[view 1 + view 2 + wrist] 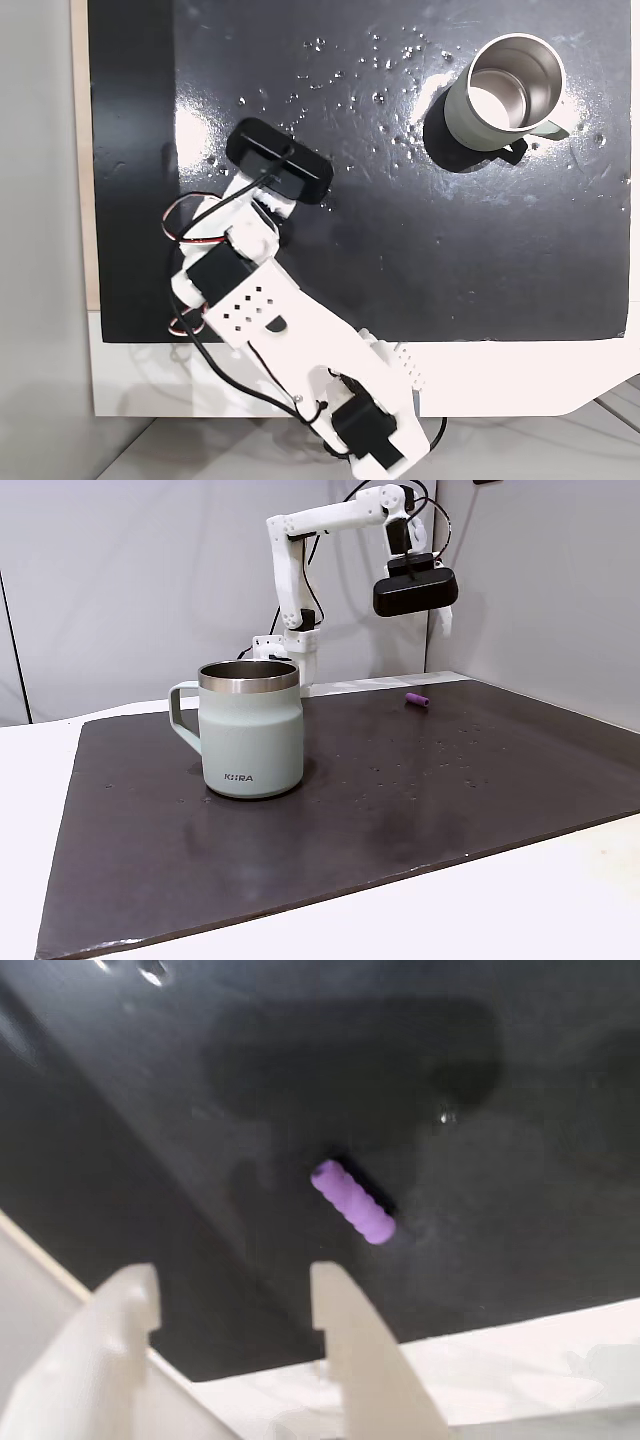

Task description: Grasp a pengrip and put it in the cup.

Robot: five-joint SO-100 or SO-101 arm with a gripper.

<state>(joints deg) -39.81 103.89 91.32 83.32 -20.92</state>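
Observation:
In the wrist view the pengrip (352, 1202), a small ridged purple cylinder, lies on the dark mat just beyond my gripper (235, 1288). The two white fingers (335, 1305) stand apart with nothing between them, well above the mat. A fixed view from the side shows the pengrip (417, 700) lying far back on the mat, under the raised gripper (443, 622). The cup (250, 730), a pale grey-green mug with a steel rim, stands upright nearer the front in that view. From above, the cup (515, 90) is at the top right, far from the arm (260, 300).
A dark mat (400, 270) covers the table, with small water drops (390, 60) scattered near the cup. The black wrist camera (280, 160) covers the gripper from above. The white table edge (500, 380) borders the mat at the arm's base.

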